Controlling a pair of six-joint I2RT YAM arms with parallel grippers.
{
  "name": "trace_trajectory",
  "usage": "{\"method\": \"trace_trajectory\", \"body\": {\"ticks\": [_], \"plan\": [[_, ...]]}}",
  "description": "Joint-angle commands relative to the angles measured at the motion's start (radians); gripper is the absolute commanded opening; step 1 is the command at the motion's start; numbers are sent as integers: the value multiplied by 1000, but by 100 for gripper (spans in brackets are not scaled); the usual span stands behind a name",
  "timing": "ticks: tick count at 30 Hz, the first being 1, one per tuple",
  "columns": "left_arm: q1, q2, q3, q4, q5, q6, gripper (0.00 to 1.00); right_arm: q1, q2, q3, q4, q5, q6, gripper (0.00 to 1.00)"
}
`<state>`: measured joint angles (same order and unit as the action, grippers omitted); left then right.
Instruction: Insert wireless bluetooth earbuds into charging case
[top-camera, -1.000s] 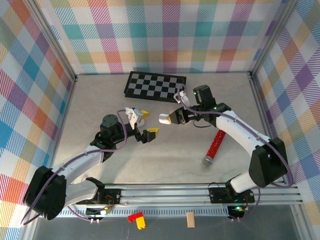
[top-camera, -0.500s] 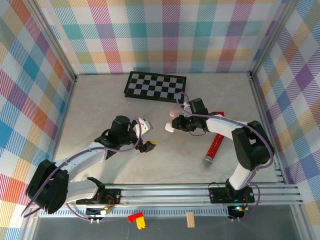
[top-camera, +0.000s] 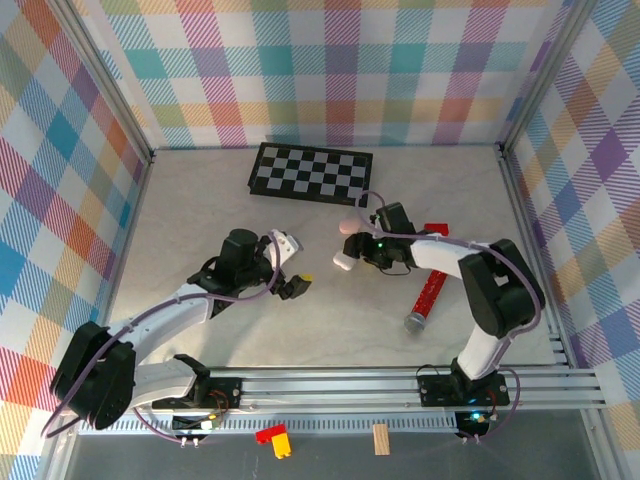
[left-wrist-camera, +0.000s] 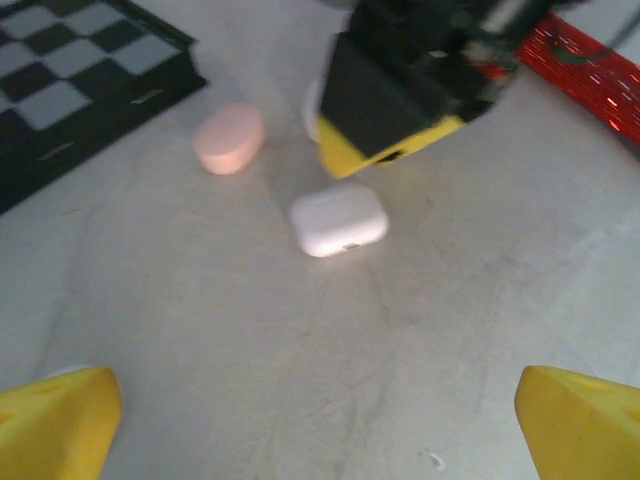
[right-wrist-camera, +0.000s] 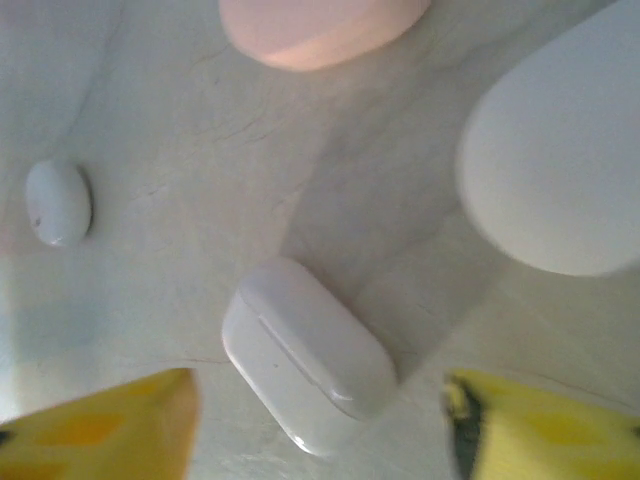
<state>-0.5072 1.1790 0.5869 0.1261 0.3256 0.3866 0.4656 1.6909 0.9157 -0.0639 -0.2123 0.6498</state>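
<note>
A closed white charging case (right-wrist-camera: 305, 350) lies flat on the table, also seen from above (top-camera: 343, 263) and from the left wrist (left-wrist-camera: 340, 220). My right gripper (right-wrist-camera: 320, 430) (top-camera: 353, 256) is open low over it, a yellow fingertip on each side with a gap to the case. One of its fingers (left-wrist-camera: 390, 100) stands just behind the case. A small white oval piece (right-wrist-camera: 57, 203) to the left may be one of the earbuds; I cannot tell. My left gripper (left-wrist-camera: 320, 430) (top-camera: 296, 265) is open and holds nothing, a short way left of the case.
A pink case (top-camera: 348, 227) (left-wrist-camera: 230, 138) lies just beyond the white one. Another rounded white case (right-wrist-camera: 560, 170) sits by the right gripper. A checkerboard (top-camera: 312, 173) is at the back, and a red tube (top-camera: 428, 292) lies on the right.
My right gripper came down to the table with the white case, then opened and let it go. My left arm came down a little.
</note>
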Motion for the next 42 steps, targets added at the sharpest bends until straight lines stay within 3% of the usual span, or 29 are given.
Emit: {"method": "trace_trajectory", "body": {"ticks": [1, 8, 13, 15, 21, 24, 26, 29, 31, 33, 42], "plan": [[72, -54, -37, 105, -142, -129, 100, 0, -133, 6, -88, 236, -84, 79], [219, -88, -145, 208, -418, -235, 100, -71, -341, -50, -67, 497, -337, 96], [293, -52, -297, 454, -532, -241, 100, -157, -426, -186, 181, 571, -581, 100], [317, 4, -337, 579, -549, -243, 100, -193, -428, -229, 254, 568, -638, 99], [351, 151, -290, 704, -531, -252, 100, -327, -340, -380, 539, 472, -668, 99], [382, 215, -206, 623, -486, -301, 100, -385, -253, -428, 676, 415, -643, 99], [398, 290, -225, 745, -460, -323, 100, -412, -186, -450, 790, 383, -623, 99], [409, 416, -245, 904, -484, -336, 100, -448, -197, -453, 766, 308, -605, 99], [410, 383, -202, 757, -481, -344, 100, -463, -188, -474, 807, 256, -605, 99], [420, 398, -173, 727, -476, -354, 100, -467, -164, -501, 877, 231, -615, 99], [429, 399, -173, 734, -466, -359, 100, -466, -155, -506, 894, 214, -624, 99]]}}
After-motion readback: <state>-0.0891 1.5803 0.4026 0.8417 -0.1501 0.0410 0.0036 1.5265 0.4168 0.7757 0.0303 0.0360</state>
